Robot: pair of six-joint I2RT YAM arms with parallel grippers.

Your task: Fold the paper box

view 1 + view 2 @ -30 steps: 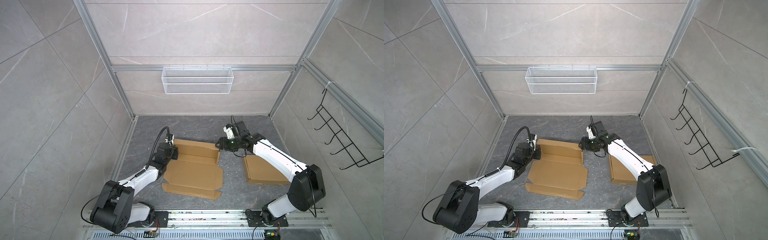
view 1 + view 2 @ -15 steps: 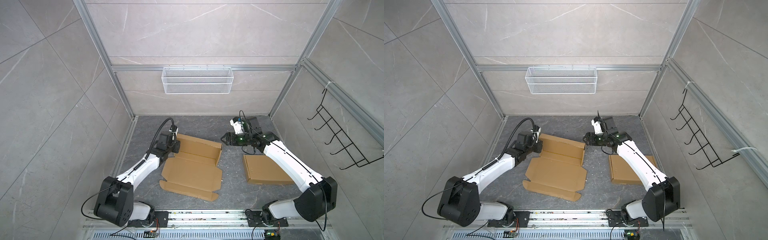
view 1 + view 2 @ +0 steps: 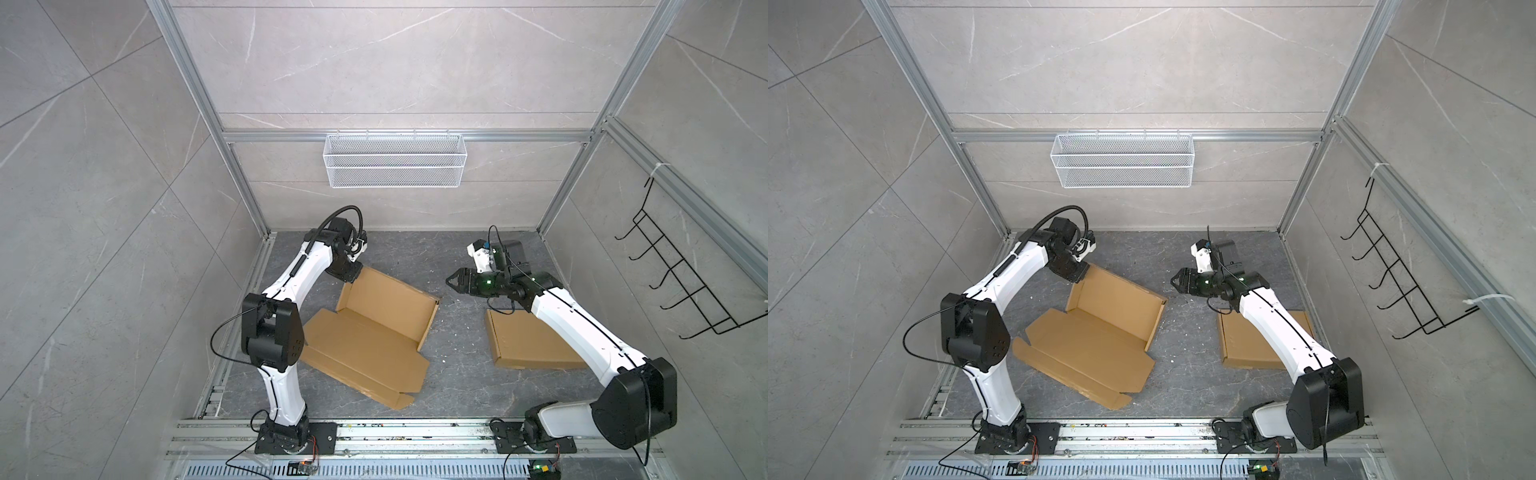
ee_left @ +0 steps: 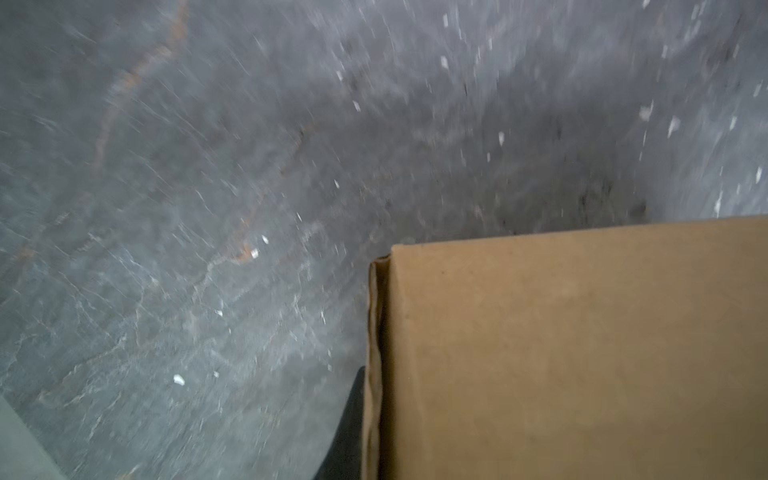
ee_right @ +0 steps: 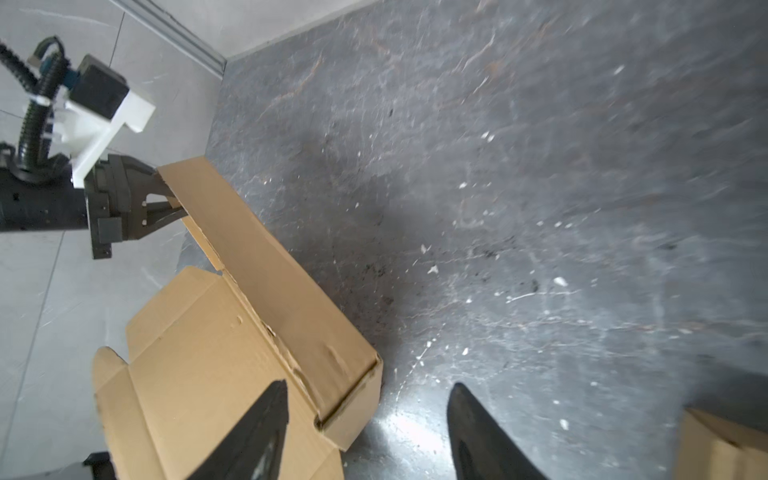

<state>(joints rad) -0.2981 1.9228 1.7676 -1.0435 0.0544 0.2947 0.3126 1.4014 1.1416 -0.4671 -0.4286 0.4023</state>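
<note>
The brown paper box [image 3: 370,345] [image 3: 1096,340] lies half folded on the dark floor, its far wall standing and its lid's side flaps spread out flat. My left gripper [image 3: 351,277] [image 3: 1080,272] is shut on the far left corner of that wall, and the right wrist view shows this grip [image 5: 166,203]. In the left wrist view the cardboard [image 4: 582,353] fills one side, with one dark finger [image 4: 349,432] against its edge. My right gripper [image 3: 451,283] [image 3: 1174,281] [image 5: 368,388] is open, just right of the wall's right corner and not touching it.
A second, flat-folded cardboard box [image 3: 519,349] [image 3: 1246,345] [image 5: 723,444] lies under my right arm. A white wire basket [image 3: 395,166] hangs on the back wall and a black hook rack [image 3: 685,282] on the right wall. Aluminium rails [image 3: 395,432] run along the front.
My left arm has risen and carried the box's far left corner up and back, swinging the box round. The right gripper has come off the wall's right corner and drawn back to the right.
</note>
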